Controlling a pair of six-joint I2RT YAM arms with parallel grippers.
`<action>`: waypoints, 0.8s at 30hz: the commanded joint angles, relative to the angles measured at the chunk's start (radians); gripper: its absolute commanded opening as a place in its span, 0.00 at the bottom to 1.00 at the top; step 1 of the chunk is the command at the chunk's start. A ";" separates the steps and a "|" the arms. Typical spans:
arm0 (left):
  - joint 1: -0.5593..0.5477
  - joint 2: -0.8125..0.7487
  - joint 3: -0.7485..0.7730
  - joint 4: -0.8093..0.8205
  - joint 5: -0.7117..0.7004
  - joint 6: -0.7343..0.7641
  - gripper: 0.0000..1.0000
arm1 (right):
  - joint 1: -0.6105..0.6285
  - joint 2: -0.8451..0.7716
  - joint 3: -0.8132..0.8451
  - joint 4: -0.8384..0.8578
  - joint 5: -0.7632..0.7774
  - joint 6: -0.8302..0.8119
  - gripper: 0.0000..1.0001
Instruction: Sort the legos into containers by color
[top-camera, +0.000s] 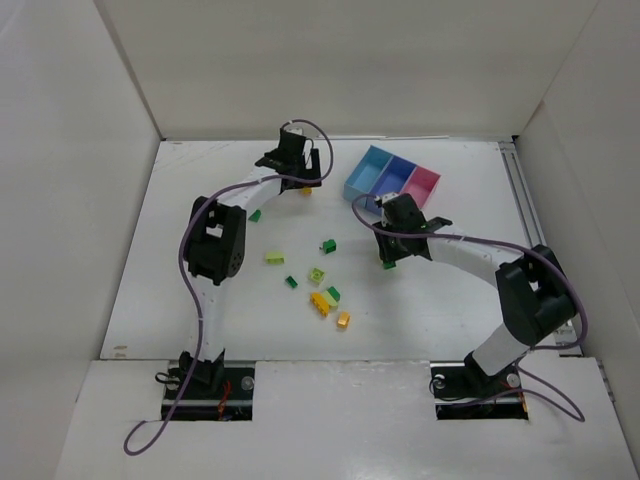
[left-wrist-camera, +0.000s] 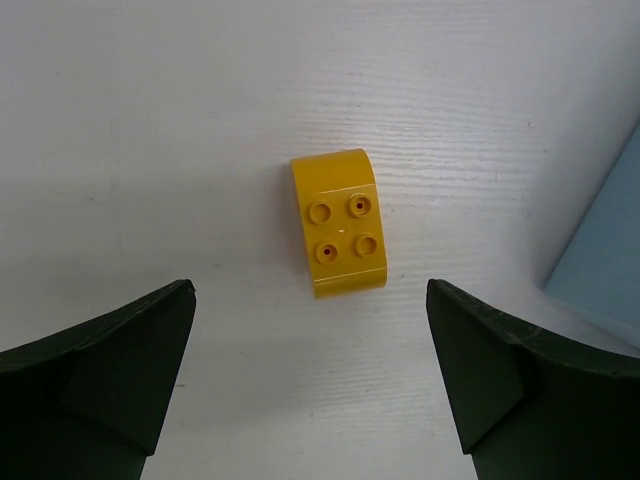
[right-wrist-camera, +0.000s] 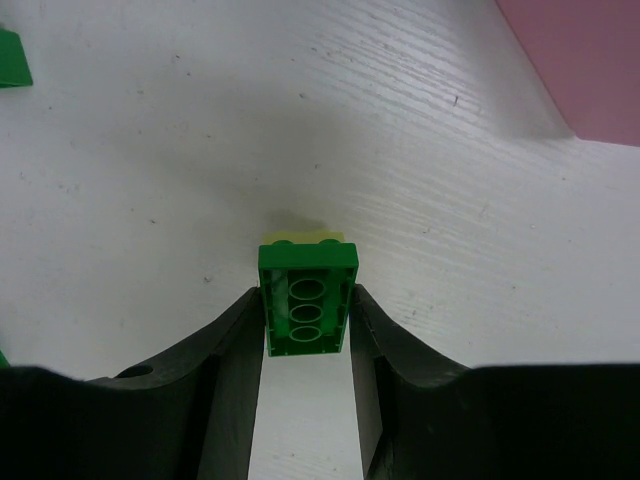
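Observation:
A yellow lego (left-wrist-camera: 338, 224) with four studs lies flat on the white table, just ahead of my left gripper (top-camera: 301, 180), which is open; its dark fingers (left-wrist-camera: 120, 370) stand wide to either side and short of it. My right gripper (top-camera: 389, 262) is shut on a dark green lego (right-wrist-camera: 308, 298), hollow underside facing the camera, held a little above the table. The containers stand joined in a row at the back: light blue (top-camera: 367, 174), darker blue (top-camera: 396, 180), pink (top-camera: 423, 187). Whether anything lies inside them I cannot tell.
Loose legos lie mid-table: dark green (top-camera: 255, 215), (top-camera: 328, 245), (top-camera: 291, 282), pale lime (top-camera: 274, 257), (top-camera: 317, 276), and yellow-orange (top-camera: 320, 303), (top-camera: 343, 320). The light blue bin's edge (left-wrist-camera: 610, 250) is right of the left gripper. The pink bin's corner (right-wrist-camera: 590, 60) is ahead-right of the right gripper.

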 joint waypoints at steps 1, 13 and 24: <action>0.001 0.019 0.090 -0.032 0.014 0.014 1.00 | 0.008 0.018 0.053 -0.033 0.043 0.014 0.13; 0.001 0.111 0.174 -0.035 0.006 -0.006 0.76 | 0.017 -0.043 0.087 -0.079 0.005 -0.018 0.74; 0.001 0.114 0.167 -0.026 0.037 -0.025 0.19 | 0.017 -0.179 0.115 -0.122 0.003 -0.027 0.79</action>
